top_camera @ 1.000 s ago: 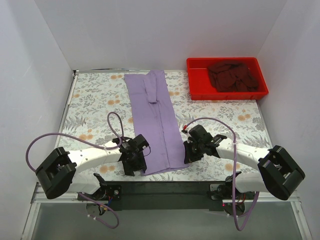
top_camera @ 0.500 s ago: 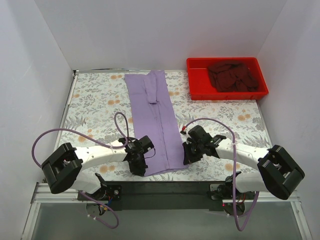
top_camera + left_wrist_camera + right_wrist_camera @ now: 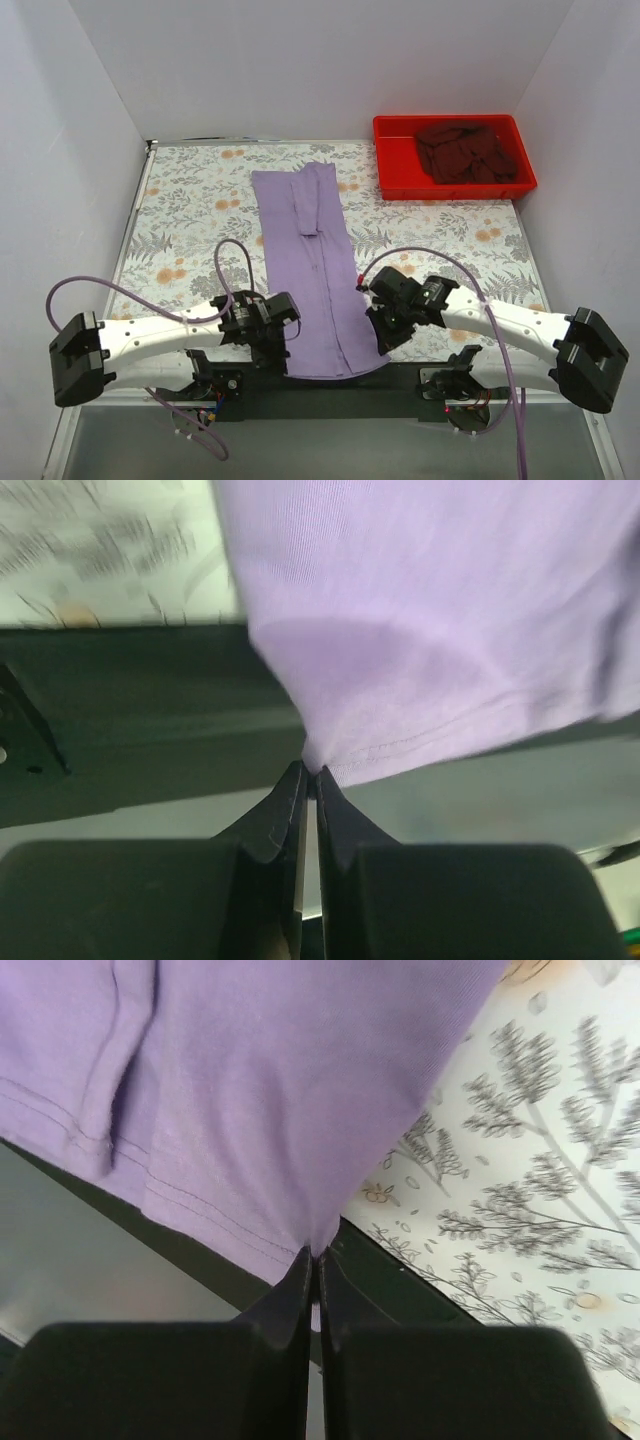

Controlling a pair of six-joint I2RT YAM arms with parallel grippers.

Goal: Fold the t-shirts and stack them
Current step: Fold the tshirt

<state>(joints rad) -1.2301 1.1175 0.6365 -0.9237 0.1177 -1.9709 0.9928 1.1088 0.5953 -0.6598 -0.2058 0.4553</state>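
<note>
two pinches going on: my left gripper [image 3: 308,772] is clamped on the near left corner of the pale lavender-purple cloth t-shirt [image 3: 315,260], and my right gripper [image 3: 313,1253] is clamped on the near right corner. the shirt lies as a long folded strip down the middle of the floral-patterned table [image 3: 190,200], near hem hanging over the black front rail [image 3: 330,388]. the dark maroon cloth t-shirt [image 3: 467,150] sits crumpled in the red plastic tray [image 3: 388,186], far right.

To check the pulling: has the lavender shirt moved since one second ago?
Yes. The lavender shirt slid to the near side; its far end left the far edge of the table.
</note>
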